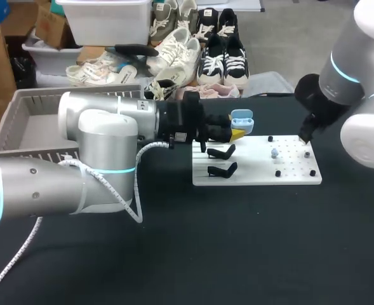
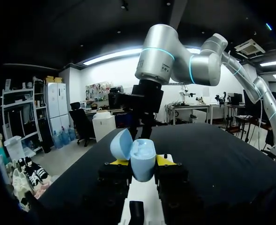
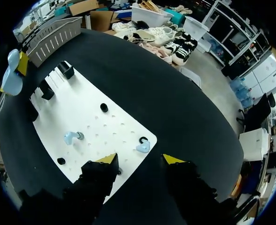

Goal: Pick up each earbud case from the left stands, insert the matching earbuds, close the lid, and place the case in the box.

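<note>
under the right gripper (image 3: 140, 159), fingers spread and nothing held, one blue earbud (image 3: 142, 146) is seen on the white board (image 3: 105, 126), just beside a black peg (image 3: 143, 139) near the board's edge. a second earbud (image 3: 72, 137) lies further along the board, well apart from the first. past that, the black stands (image 1: 222, 152) at the board's left end are seen with no case on them. the case (image 2: 142, 157) is clamped from both sides by the left gripper (image 2: 142, 162), lid (image 2: 121, 143) swung open, above the stand end of the board. the box (image 1: 28, 121) sits furthest out, left of the board, beyond the left arm.

step judged in hand: first earbud pick by the right arm. task judged early. whether anything is seated in the case cannot be told.

for a clean pick:
- fingers to be centred over the near earbud, with the peg left outside the closing line
- descent to be made straight down, board not to be touched
- earbud is small and rounded, so a light, square pinch is advised, else it may be squirted out
- earbud to be matched to its own socket before insertion
- case to be held level, opening toward the right arm
</note>
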Available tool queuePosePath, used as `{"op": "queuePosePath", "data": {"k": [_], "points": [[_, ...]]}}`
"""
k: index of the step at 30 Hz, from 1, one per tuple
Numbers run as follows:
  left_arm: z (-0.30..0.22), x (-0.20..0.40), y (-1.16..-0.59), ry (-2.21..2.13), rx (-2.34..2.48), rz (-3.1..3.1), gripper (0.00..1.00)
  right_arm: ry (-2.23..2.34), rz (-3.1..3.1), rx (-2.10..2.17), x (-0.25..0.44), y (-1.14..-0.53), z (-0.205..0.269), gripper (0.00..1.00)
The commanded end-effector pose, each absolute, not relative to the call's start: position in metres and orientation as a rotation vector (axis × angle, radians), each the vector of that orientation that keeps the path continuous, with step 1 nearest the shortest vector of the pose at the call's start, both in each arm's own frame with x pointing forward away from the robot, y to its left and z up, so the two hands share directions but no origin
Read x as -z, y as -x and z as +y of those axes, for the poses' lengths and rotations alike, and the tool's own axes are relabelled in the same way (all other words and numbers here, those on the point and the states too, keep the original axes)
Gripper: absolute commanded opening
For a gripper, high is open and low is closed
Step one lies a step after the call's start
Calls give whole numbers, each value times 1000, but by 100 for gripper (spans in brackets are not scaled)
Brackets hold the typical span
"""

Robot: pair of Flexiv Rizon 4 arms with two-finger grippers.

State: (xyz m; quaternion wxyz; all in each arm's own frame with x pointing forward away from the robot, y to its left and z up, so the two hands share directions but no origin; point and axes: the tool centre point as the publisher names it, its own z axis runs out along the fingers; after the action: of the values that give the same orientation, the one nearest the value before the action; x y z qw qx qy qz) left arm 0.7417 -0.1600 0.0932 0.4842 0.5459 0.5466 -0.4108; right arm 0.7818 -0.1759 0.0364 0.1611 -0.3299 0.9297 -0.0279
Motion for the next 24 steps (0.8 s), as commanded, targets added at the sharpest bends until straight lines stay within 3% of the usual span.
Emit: {"op": "queuePosePath", "data": {"k": [1, 5, 24], "points": [[-160, -93, -742, -1328, 1001, 1329, 0, 950, 2667, 63, -33, -788, -173, 54], [-160, -93, -742, -1328, 1001, 1329, 0, 951, 2674, 41, -28, -788, -171, 47], [-160, -93, -742, -1328, 1001, 1329, 0, 891, 2700, 28, -25, -793, -172, 45]]}}
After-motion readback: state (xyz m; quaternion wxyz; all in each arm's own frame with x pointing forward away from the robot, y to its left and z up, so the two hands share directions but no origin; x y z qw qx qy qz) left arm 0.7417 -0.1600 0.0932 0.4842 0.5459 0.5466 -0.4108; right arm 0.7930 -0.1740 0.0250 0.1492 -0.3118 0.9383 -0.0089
